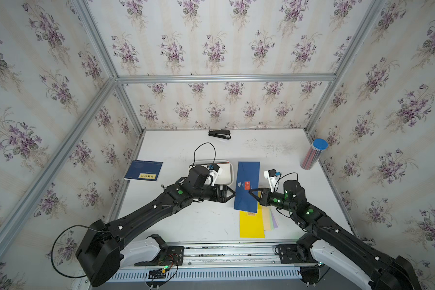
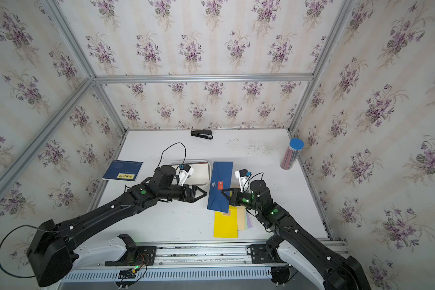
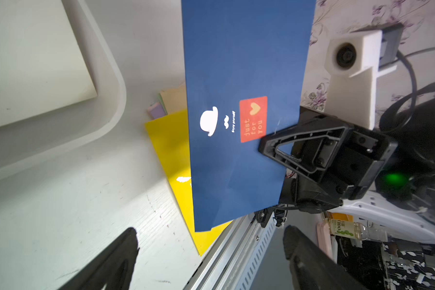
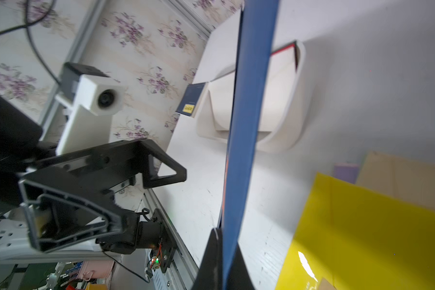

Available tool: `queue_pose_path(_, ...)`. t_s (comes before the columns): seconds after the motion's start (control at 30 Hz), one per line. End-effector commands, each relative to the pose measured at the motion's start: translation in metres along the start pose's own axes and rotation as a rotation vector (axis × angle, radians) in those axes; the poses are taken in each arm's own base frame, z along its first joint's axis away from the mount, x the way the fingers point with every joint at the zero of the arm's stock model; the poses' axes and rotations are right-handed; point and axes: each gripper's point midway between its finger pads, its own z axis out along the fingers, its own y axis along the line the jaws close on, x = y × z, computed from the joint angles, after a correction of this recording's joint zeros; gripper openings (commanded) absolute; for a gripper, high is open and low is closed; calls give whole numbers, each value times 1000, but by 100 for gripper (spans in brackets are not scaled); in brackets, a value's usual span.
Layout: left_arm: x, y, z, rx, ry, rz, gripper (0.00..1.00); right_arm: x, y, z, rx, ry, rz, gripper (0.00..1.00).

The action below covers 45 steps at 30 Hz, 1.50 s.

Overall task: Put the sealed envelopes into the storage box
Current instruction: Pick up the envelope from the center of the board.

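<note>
Several envelopes (image 1: 251, 226) stacked near on table (image 1: 186, 221), yellow on top. Above them right pincer (image 1: 252, 192) clamped on navy envelope (image 1: 248, 175) by its long edge, clear of table; left pincer (image 1: 232, 193) released beside it. Light, thin, likely floppy and slick: pinch mid-edge; box (image 1: 232, 173) just beyond.

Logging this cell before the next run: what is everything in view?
navy envelope: one, navy, held aloft, centre
yellow envelope: one, yellow, atop near stack
lower envelopes: several, tan, lilac, under the yellow
storage box: one, white, left of centre
cream envelope: one, cream, inside the box
book: one, dark blue, left
stapler: one, black, back edge
pencil tube: one, blue-lidded, back right
left gripper: one, black, open beside box
right gripper: one, black, shut on navy envelope
</note>
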Motion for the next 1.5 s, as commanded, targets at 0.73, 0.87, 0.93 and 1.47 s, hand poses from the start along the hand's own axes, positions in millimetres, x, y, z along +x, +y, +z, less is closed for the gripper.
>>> queue_pose_path(0.73,-17,-53,-23,205,-67,182,71,-3,78,-17,-436,3,-70,0)
queue_pose_path(0.87,-15,-46,-31,136,-73,200,72,-1,78,-17,-440,11,-67,0)
queue_pose_path(0.93,-16,-48,-33,144,-76,207,72,-1,79,-16,-445,15,-65,0)
queue_pose_path(1.47,-26,-81,-35,329,-111,227,21,4,75,-13,-459,31,-32,0)
